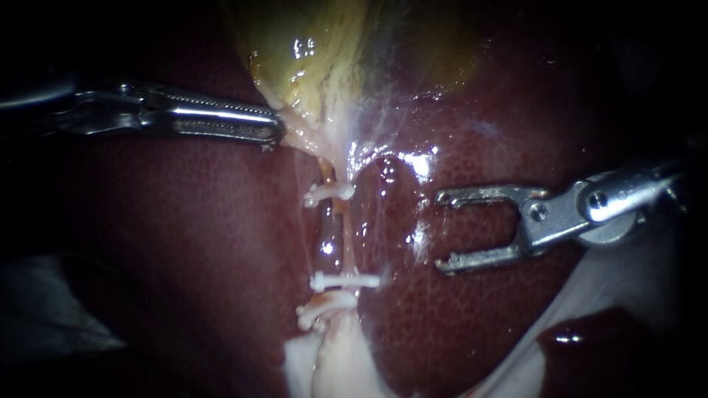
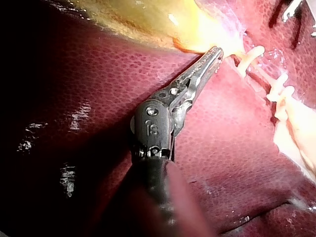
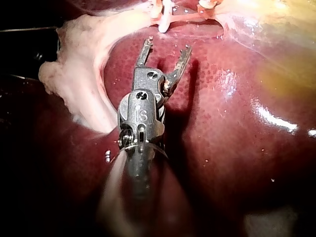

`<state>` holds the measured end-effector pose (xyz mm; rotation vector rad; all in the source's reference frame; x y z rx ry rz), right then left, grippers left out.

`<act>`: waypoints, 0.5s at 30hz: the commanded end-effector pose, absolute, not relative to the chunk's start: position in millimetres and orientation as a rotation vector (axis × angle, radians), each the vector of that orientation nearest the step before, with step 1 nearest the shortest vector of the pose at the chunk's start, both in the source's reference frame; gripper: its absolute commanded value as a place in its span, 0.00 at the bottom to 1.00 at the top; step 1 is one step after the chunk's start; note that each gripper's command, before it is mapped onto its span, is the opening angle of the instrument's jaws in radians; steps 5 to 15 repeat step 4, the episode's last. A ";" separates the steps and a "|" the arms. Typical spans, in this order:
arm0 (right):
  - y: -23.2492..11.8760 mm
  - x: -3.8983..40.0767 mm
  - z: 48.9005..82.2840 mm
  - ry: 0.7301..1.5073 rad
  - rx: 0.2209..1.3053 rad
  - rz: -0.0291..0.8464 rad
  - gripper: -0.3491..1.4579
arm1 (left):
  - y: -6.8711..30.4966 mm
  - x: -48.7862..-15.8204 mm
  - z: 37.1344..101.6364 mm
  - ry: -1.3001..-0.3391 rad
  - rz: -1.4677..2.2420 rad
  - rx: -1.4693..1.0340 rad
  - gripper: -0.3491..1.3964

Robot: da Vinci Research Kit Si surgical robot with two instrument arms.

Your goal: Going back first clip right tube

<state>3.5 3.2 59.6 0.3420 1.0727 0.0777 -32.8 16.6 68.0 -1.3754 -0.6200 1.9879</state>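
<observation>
**Left instrument** (image 1: pixel 276 131): the shaft enters from the left edge, upper half of the endoscope view, and lies nearly level. The long toothed jaws lie together. Their tips are closed on the pale lower edge of the gallbladder (image 1: pixel 310 59), where it narrows, just left of centre. The left wrist view shows the same: the jaws are together and their tips are at the pale yellow tissue.

**Right instrument** (image 1: pixel 441 231): the shaft enters from the right edge at mid-height, with the tips pointing left. The jaws stand wide apart as a fork and nothing is between them. They sit over the bare liver (image 1: pixel 184 243), right of centre and apart from the tube. In the right wrist view the spread jaws point toward the clipped strand ahead and do not touch it.

**Tube** (image 1: pixel 341 221): a thin orange-tan strand at frame centre. Its long axis is near vertical, from the gallbladder's neck above down to pale tissue at the lower edge. A darker strand lies against its left side. I cannot tell which of the two is the right tube.

**Clips**, white, three, each lying crosswise to the tube:
- upper clip (image 1: pixel 328 193), just below the neck
- middle clip (image 1: pixel 343 281)
- lower clip (image 1: pixel 321 315), just beneath the middle clip
</observation>
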 end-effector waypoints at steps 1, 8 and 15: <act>3.3 3.5 59.6 1.073 0.342 0.079 0.47 | 16.5 -32.8 67.9 -0.621 1.988 -1.376 0.00; 3.3 3.6 59.6 1.072 0.342 0.079 0.47 | 16.5 -32.6 67.9 -0.623 1.988 -1.377 0.00; 3.3 3.6 59.6 1.072 0.342 0.079 0.47 | 16.5 -32.6 67.9 -0.623 1.988 -1.377 0.00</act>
